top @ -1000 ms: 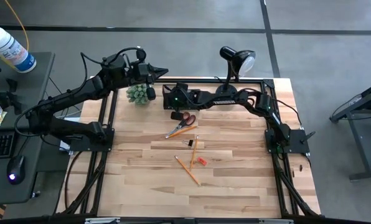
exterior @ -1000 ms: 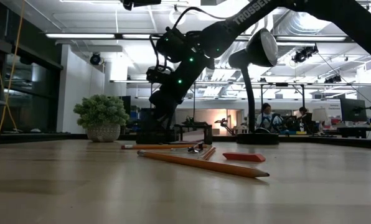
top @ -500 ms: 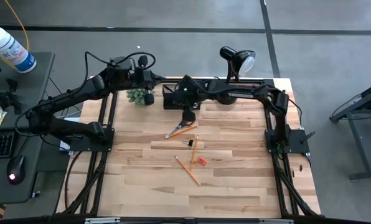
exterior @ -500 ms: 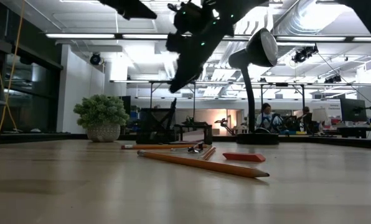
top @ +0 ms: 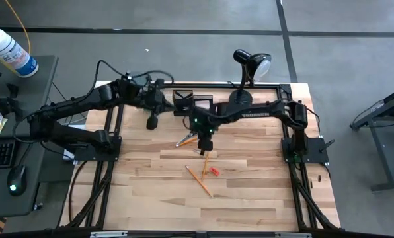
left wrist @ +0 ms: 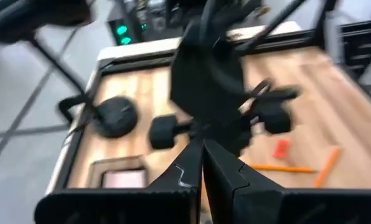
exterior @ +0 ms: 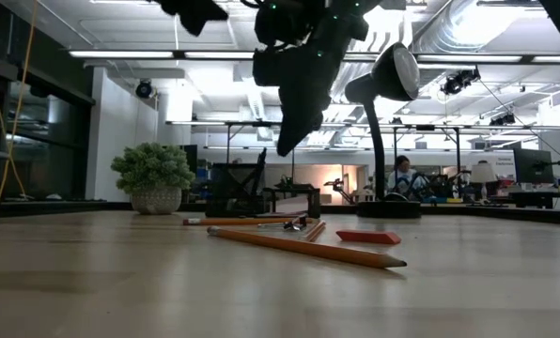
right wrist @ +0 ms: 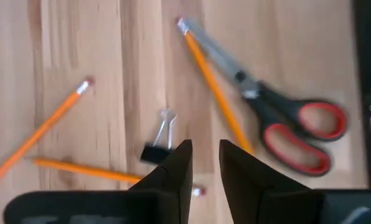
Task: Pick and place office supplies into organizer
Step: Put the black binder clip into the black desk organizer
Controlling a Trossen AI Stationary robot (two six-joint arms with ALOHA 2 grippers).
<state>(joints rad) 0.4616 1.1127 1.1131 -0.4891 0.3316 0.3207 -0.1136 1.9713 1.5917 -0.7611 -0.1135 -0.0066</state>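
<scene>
My right gripper hangs open above the table, pointing down over the small dark clip. The red-and-black-handled scissors lie flat beside it, with one pencil against their blades. More orange pencils and the red eraser lie nearer the near edge. The black organizer stands at the far edge, and a pink pad lies in it. My left gripper is shut and empty, raised beside the organizer.
The black desk lamp stands at the far edge, right of the organizer. The green plant sits far left; in the high view my left arm covers it. Bare wood lies toward the near and right edges.
My right gripper has risen from the organizer and swung toward the near edge, past the scissors, to hang over the clip. My left arm has shifted toward the near edge and now covers the plant from above. The supplies on the table have not moved.
</scene>
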